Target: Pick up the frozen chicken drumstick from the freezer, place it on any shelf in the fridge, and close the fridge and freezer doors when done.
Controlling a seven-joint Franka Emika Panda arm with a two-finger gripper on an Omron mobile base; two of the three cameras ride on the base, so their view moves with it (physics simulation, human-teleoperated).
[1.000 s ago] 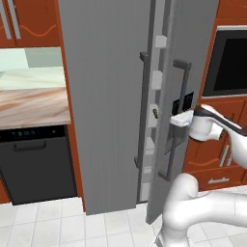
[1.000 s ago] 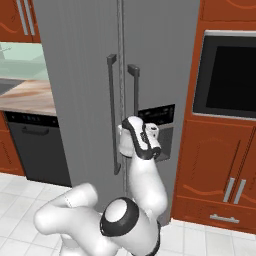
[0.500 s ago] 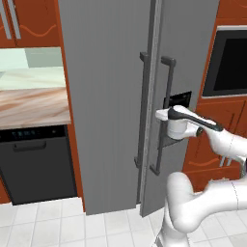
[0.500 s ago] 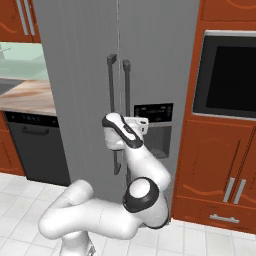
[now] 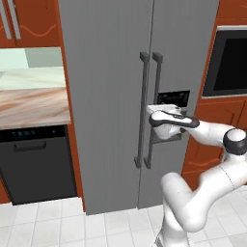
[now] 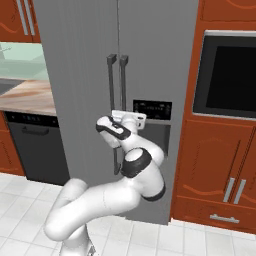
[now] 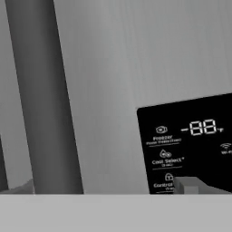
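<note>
Doors [image 5: 120,96] both shut; hand [image 5: 161,126] spread wide, against dispenser panel [image 6: 152,108].

Dishwasher [image 5: 38,161] left of fridge [image 5: 103,96], oven [image 6: 227,75] right.

Arm bent, hand up front
The white arm [image 5: 202,193] bends up; its gripper [image 5: 166,126] sits at 3 o'clock, jaws wide apart.
</note>
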